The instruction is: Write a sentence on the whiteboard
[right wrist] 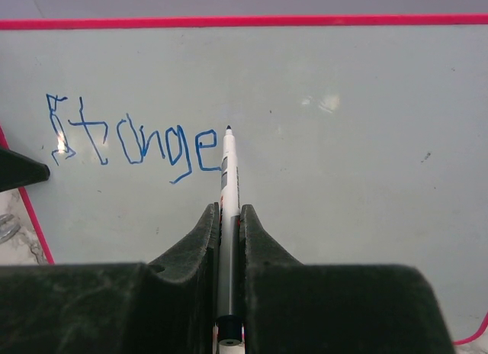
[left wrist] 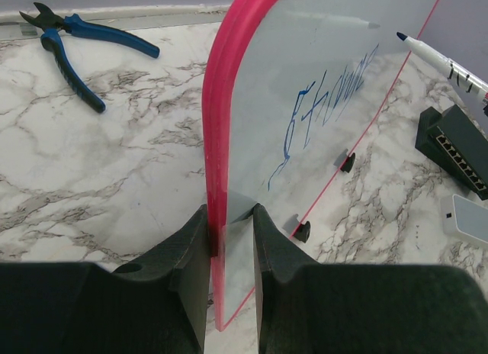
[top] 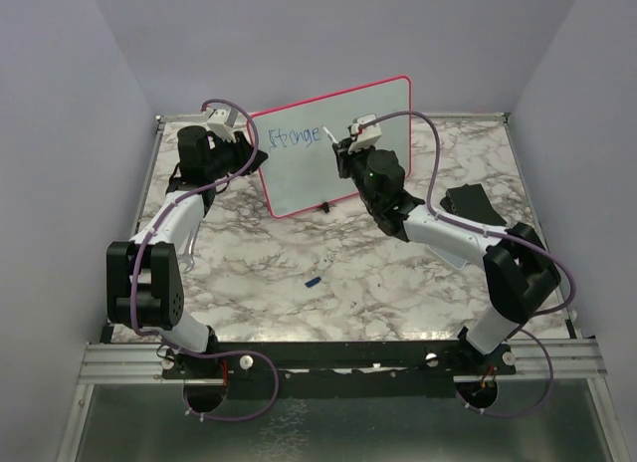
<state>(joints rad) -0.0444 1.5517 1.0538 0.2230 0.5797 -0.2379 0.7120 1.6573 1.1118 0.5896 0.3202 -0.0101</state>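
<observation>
Pink-framed whiteboard (top: 309, 178), upright, rounded corners; blue handwritten lettering (right wrist: 136, 144), apparently "Stronge", at its upper left.

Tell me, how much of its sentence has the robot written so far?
Done: blue lettering reading roughly "Stronge" on the whiteboard. In hand: the right gripper holds a marker, tip just past the last letter; the left gripper clamps the board's edge. Left: the rest; most of the board is blank.

Blue sentence (right wrist: 133, 144) on whiteboard (right wrist: 343, 217): "Stronge", roughly lettered.
</observation>
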